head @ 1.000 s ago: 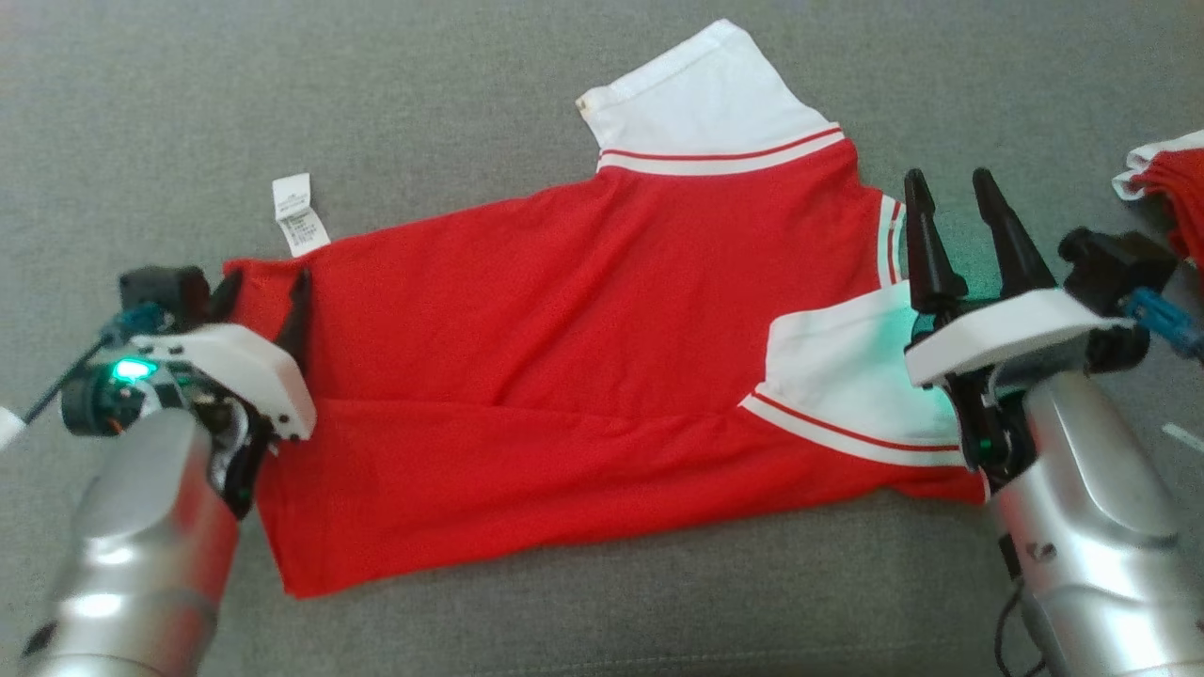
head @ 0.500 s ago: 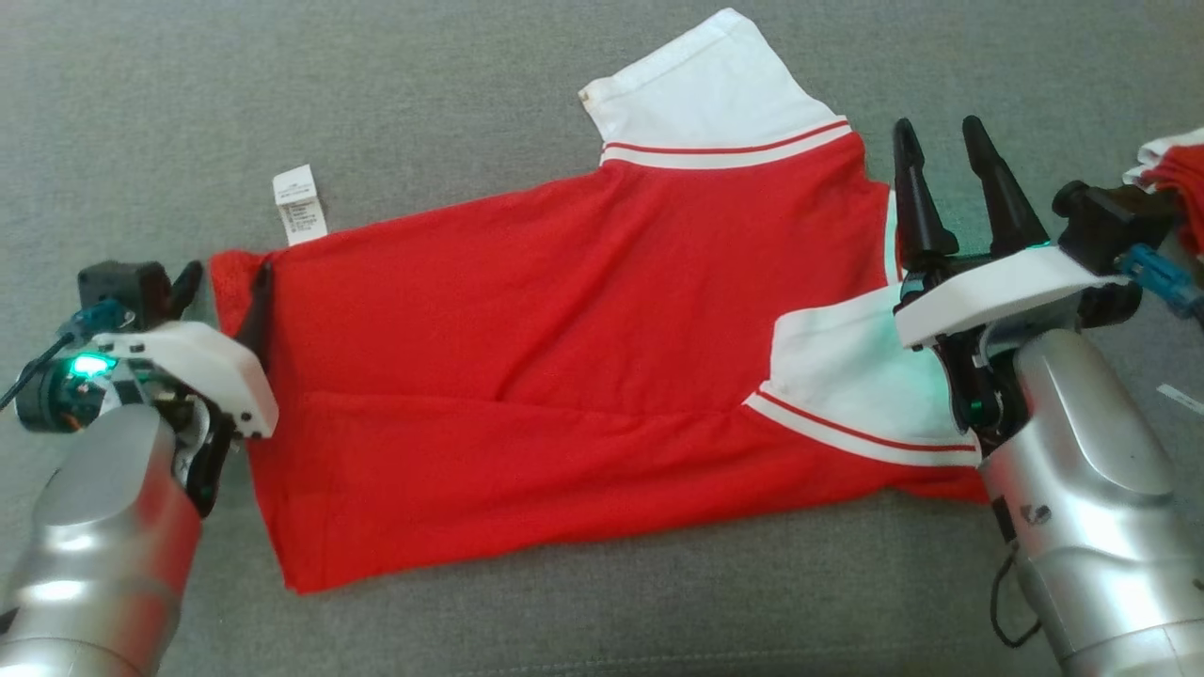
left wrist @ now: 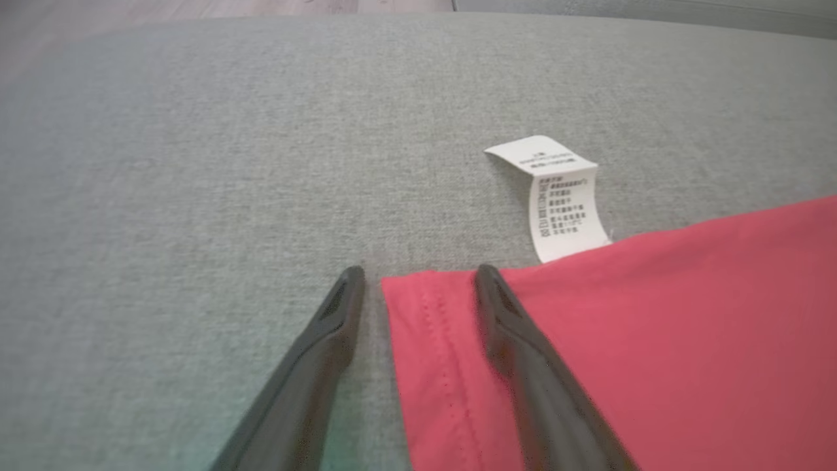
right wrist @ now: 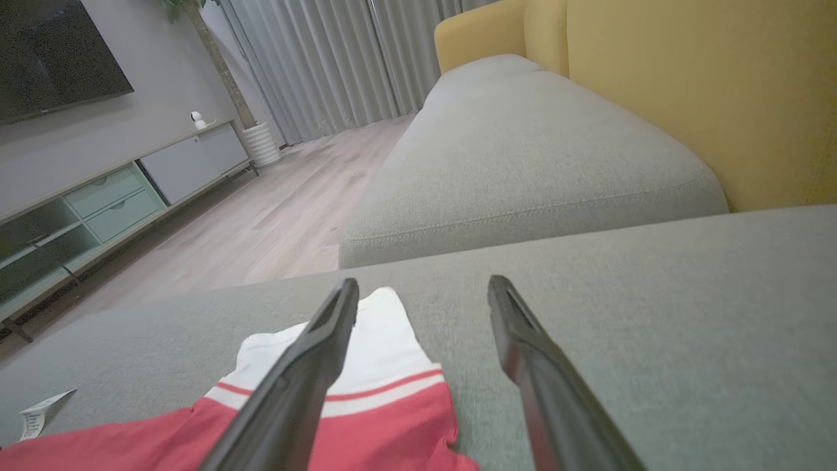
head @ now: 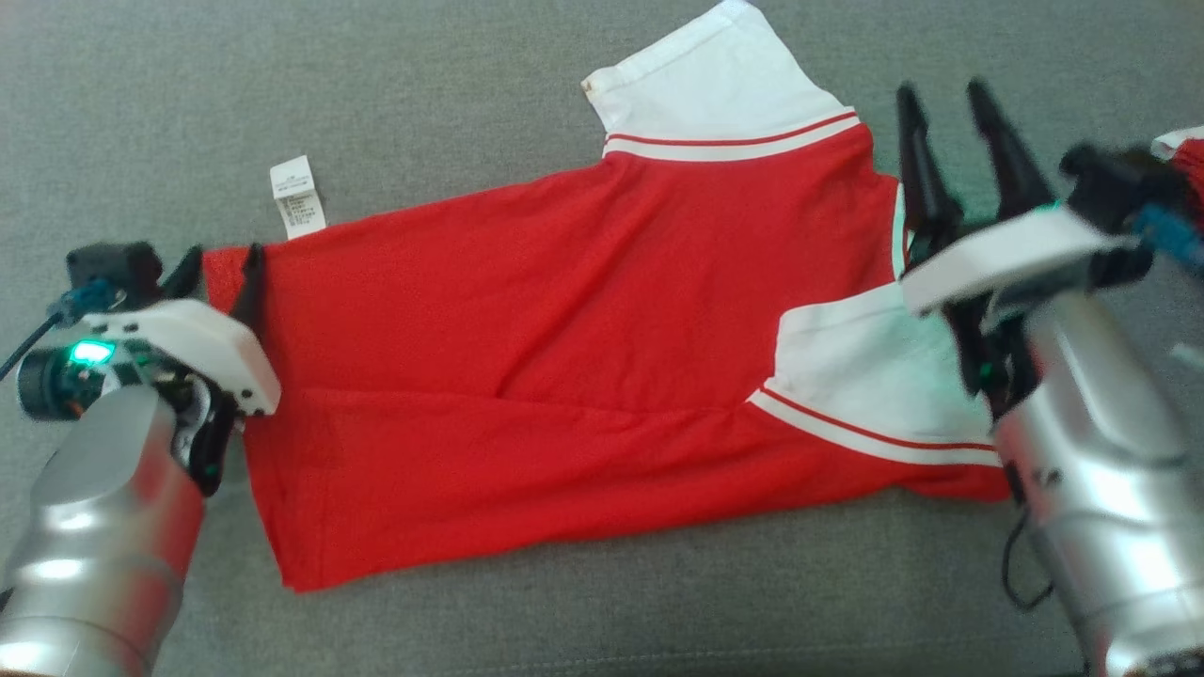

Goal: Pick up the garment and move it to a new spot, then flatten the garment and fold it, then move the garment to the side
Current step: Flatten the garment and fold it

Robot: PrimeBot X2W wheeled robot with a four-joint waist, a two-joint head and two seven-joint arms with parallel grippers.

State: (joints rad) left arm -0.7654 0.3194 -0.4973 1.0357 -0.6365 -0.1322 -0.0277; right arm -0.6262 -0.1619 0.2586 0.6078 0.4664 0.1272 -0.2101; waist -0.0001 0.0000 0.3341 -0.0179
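Observation:
The garment [head: 564,329] is a red shirt with white, red-striped sleeves, lying spread on a grey sofa cushion [head: 470,85]. A white care label [head: 297,196] sticks out near its left hem. My left gripper [head: 224,256] is open at the hem corner. In the left wrist view one finger of this left gripper [left wrist: 418,271] rests over the red cloth [left wrist: 654,340] and the other over the cushion beside it. My right gripper [head: 941,89] is open and raised off the cloth at the shirt's right end, just right of the far white sleeve [right wrist: 386,347].
Another red and white cloth [head: 1187,155] lies at the right edge. Past the cushion, the right wrist view has a second grey seat [right wrist: 523,150], a yellow sofa back [right wrist: 686,85], wooden floor [right wrist: 274,222] and a low cabinet [right wrist: 98,203].
My right gripper has moved up the view, away from the near white sleeve. My left gripper has shifted left to the hem corner. Both stayed open; the shirt lies as before.

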